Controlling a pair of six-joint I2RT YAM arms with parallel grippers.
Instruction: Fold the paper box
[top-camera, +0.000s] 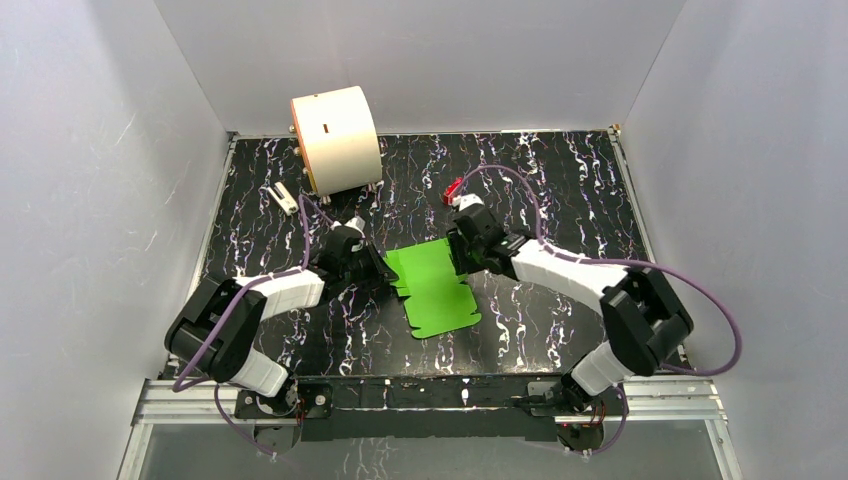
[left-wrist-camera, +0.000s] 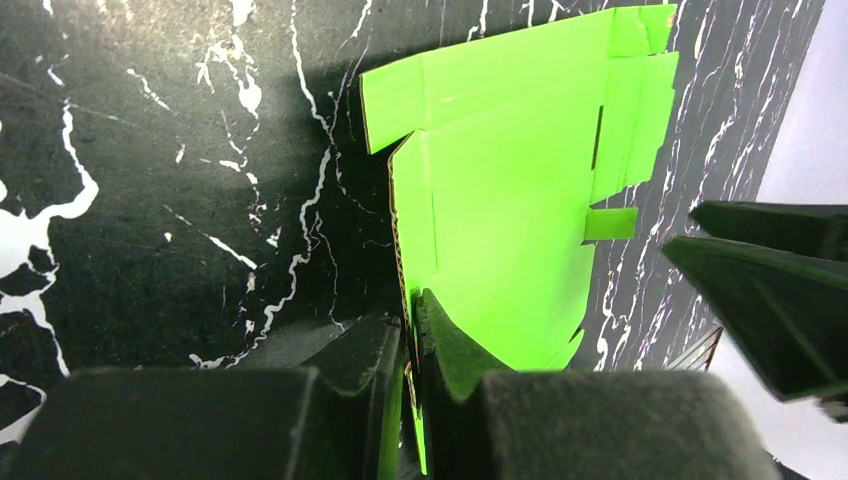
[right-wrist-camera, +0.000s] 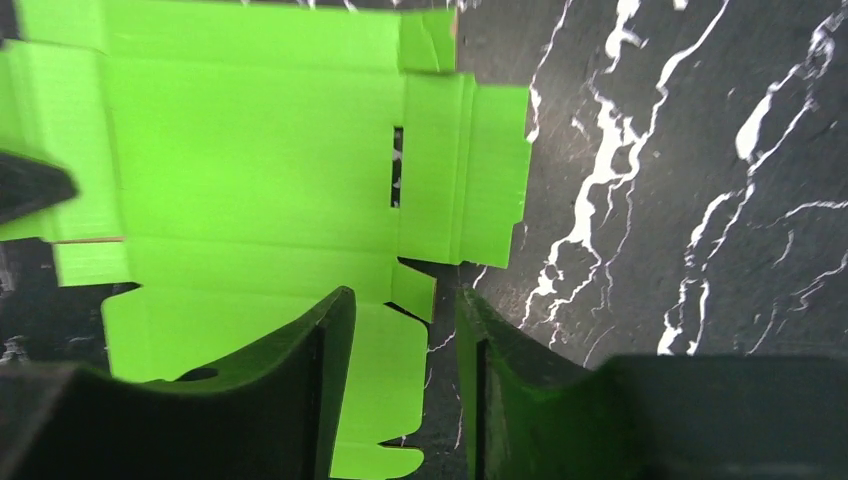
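The paper box is a flat, creased bright green sheet with flaps, lying mid-table. My left gripper is shut on its left edge. In the left wrist view the two pads pinch the card's edge, and the sheet stretches away from them, partly lifted. My right gripper is open at the sheet's right side. In the right wrist view one finger hangs over the green sheet and the other over the bare table. It holds nothing.
A large cream cylinder stands at the back left, with a small white object beside it. A small red block lies behind the right gripper. Grey walls close in the black marbled table on three sides.
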